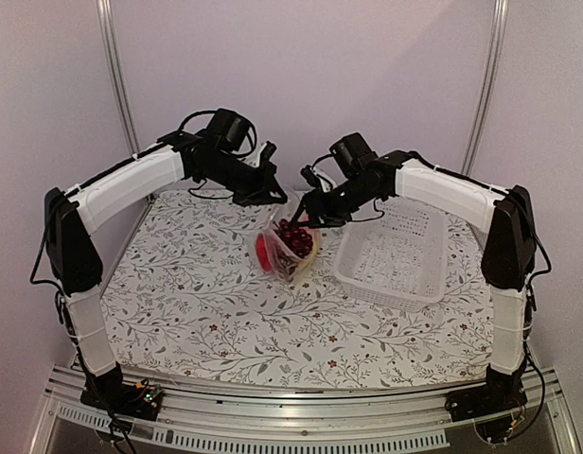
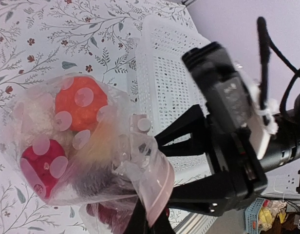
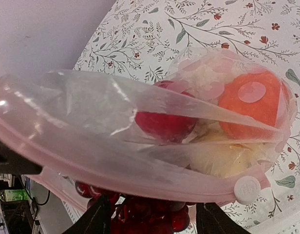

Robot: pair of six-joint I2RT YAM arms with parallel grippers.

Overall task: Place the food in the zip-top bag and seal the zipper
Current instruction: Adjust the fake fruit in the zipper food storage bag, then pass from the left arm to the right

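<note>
The zip-top bag (image 1: 284,248) hangs just above the table between both arms. My left gripper (image 1: 273,195) is shut on its mouth edge; in the left wrist view the fingers (image 2: 135,222) pinch the pink zipper (image 2: 159,191). Food shows through the plastic: an orange fruit (image 2: 81,108), a red pepper (image 2: 40,163), a white lumpy piece (image 2: 32,117) and a yellow piece (image 3: 228,157). My right gripper (image 1: 312,216) stands open at the mouth. Its fingertips (image 3: 91,220) are spread either side of the dark grape bunch (image 3: 150,214), which sits under the zipper (image 3: 140,171).
A white perforated basket (image 1: 396,255) stands on the floral cloth to the right of the bag, close under my right arm. The same basket (image 2: 164,73) shows behind the bag in the left wrist view.
</note>
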